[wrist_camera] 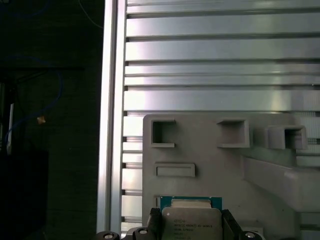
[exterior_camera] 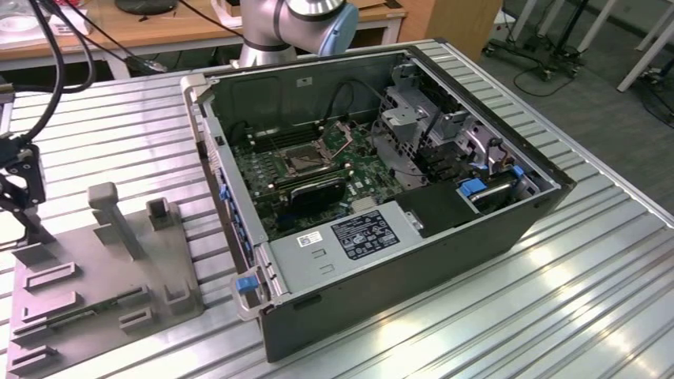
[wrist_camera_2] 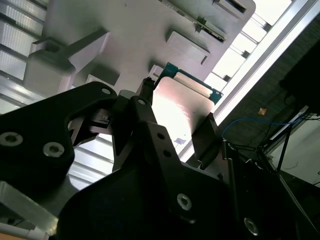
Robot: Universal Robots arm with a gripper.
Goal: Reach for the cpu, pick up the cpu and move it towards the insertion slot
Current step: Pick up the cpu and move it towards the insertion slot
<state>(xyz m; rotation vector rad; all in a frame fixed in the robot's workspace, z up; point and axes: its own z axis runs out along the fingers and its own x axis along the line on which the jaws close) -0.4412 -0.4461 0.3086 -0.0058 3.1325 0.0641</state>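
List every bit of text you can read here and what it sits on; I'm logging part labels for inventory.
Print on the cpu face, first wrist view: several lines, too small to read.
Black label on the power supply, exterior view: white print, too small to read.
White sticker beside that label: blurred, unreadable.
No text can be quoted as it reads.

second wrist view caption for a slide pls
gripper shut on two sides of the cpu, grey tray behind

Open computer case [exterior_camera: 421, 272], grey tray [exterior_camera: 100, 272], slatted table [exterior_camera: 574, 304]
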